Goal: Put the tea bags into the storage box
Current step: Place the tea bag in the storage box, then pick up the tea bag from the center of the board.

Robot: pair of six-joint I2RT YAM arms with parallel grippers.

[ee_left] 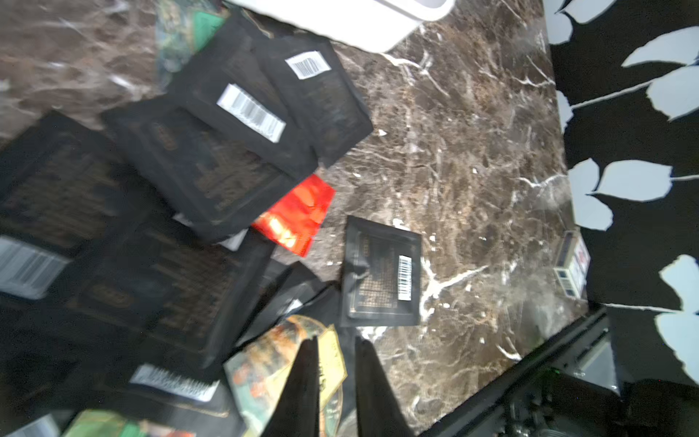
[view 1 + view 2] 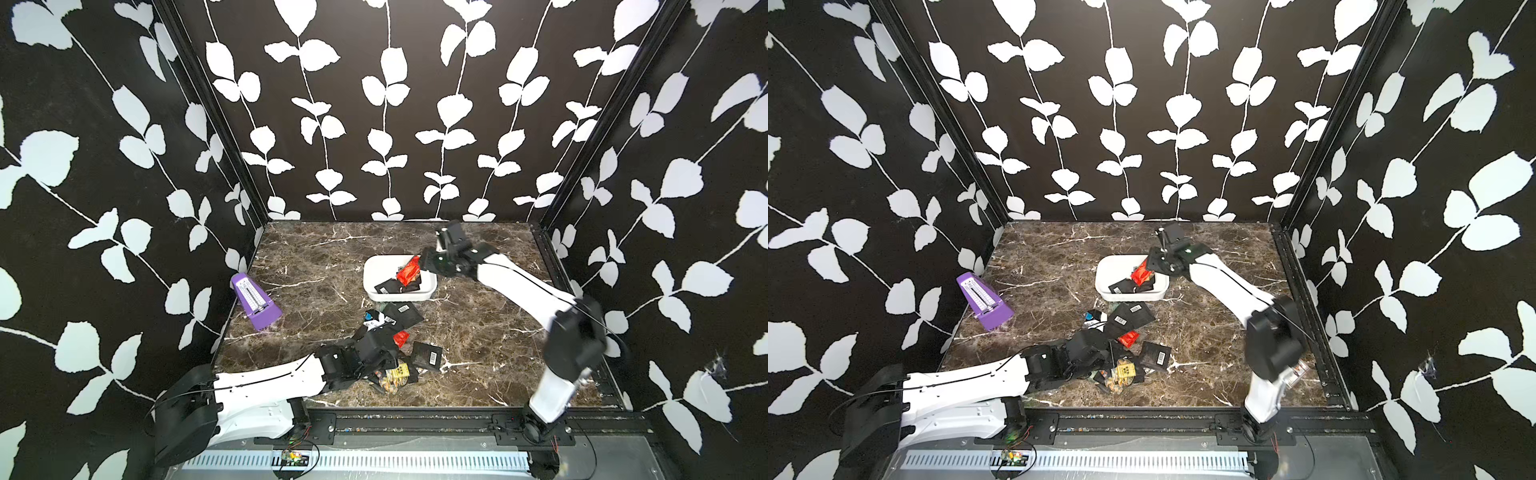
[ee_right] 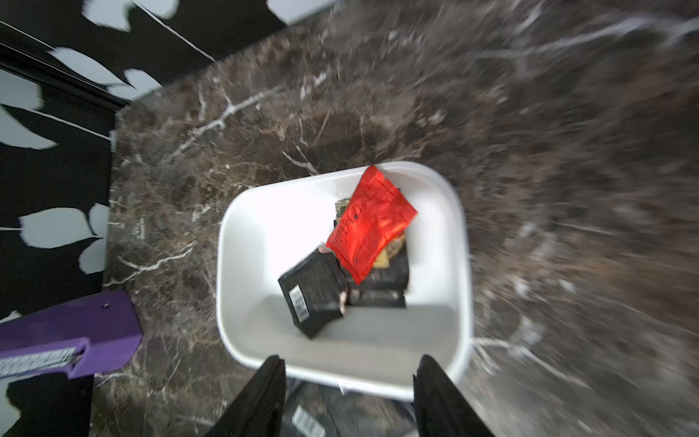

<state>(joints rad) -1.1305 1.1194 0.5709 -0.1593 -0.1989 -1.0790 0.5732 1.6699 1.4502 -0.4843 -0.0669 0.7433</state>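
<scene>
Looked down in both top views on a brown marble table (image 2: 478,332) inside black walls patterned with white leaves. Found the white box (image 2: 374,272) just right of centre, toward the back. Saw inside it a red bag (image 2: 408,270) tilted over a few black bags (image 3: 316,293). Saw the right gripper (image 3: 351,359) in its wrist view above the box's wall, jaws spread wide with nothing between them. Found the other tea bags (image 2: 403,313) heaped loosely on the table below the box in the frame, mostly black, with a second red bag (image 1: 299,215) at the heap's edge and a lone black bag (image 1: 380,272) lying apart to the right. Saw the left gripper (image 1: 336,340) low over that heap, jaws nearly together with nothing between them. Noted a purple metronome (image 2: 255,301) at the table's left edge.
</scene>
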